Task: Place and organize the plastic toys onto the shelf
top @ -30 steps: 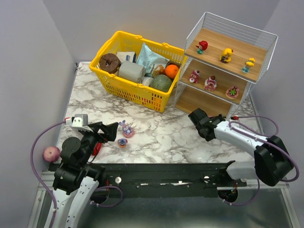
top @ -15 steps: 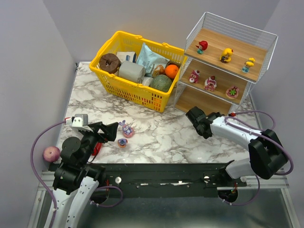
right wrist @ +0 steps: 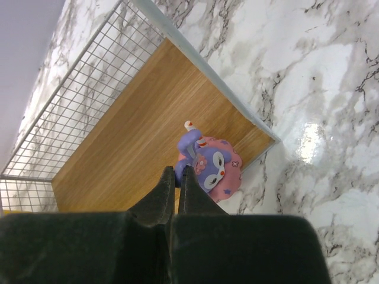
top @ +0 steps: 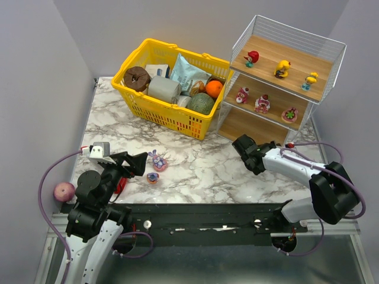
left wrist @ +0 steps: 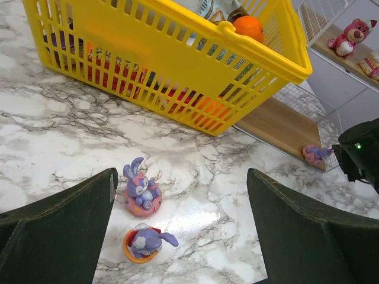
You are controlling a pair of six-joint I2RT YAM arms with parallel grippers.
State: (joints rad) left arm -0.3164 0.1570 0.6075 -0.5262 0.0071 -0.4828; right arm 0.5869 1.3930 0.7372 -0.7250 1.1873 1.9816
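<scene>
Just ahead of R gripper [right wrist: 176, 176] tips, purple bunny [right wrist: 208, 167] is seen at front corner of shelf [right wrist: 130, 130] bottom board; R jaws are shut on bunny's ear. Between wide-open L gripper [left wrist: 180, 177] fingers, pink-base bunny [left wrist: 140, 190] and orange-base bunny [left wrist: 144, 242] are seen on marble table [left wrist: 53, 130].

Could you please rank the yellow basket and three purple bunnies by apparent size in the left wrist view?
1. Yellow basket.
2. Pink-based bunny and orange-based bunny, alike.
3. Shelf bunny, though farther away.
</scene>
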